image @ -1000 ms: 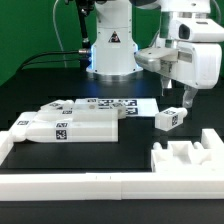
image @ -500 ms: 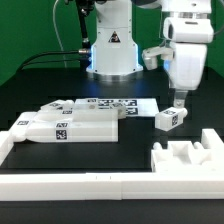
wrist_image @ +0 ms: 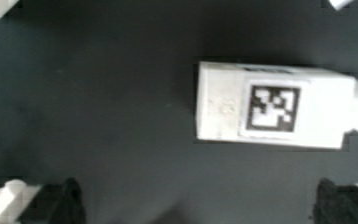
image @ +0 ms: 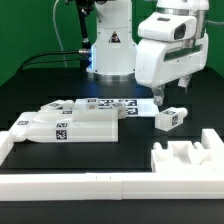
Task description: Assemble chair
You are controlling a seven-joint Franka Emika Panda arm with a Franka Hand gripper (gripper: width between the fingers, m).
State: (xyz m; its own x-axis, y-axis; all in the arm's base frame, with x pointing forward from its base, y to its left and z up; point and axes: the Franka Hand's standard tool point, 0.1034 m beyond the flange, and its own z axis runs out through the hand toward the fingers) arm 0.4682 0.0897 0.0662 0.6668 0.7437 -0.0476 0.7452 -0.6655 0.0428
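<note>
A small white chair block (image: 169, 118) with a square tag lies on the black table at the exterior view's right. My gripper (image: 172, 95) hangs just above it, open, with nothing between its fingers (image: 160, 98). In the wrist view the same block (wrist_image: 274, 103) lies tag-up below the open gripper (wrist_image: 206, 205), whose dark fingertips (wrist_image: 60, 200) show far apart at the frame's edge. Flat tagged chair slabs (image: 75, 122) lie stacked at the exterior view's left. A notched white chair part (image: 185, 155) stands at the front right.
The marker board (image: 120, 102) lies flat behind the slabs. A long plain white rail (image: 90, 186) edges the table's front and left. The robot's base (image: 110, 50) stands at the back, with cables beside it.
The wrist has turned and the gripper body has swung toward the exterior view's left, now sitting over the small block. The jaws stayed open. No parts have moved.
</note>
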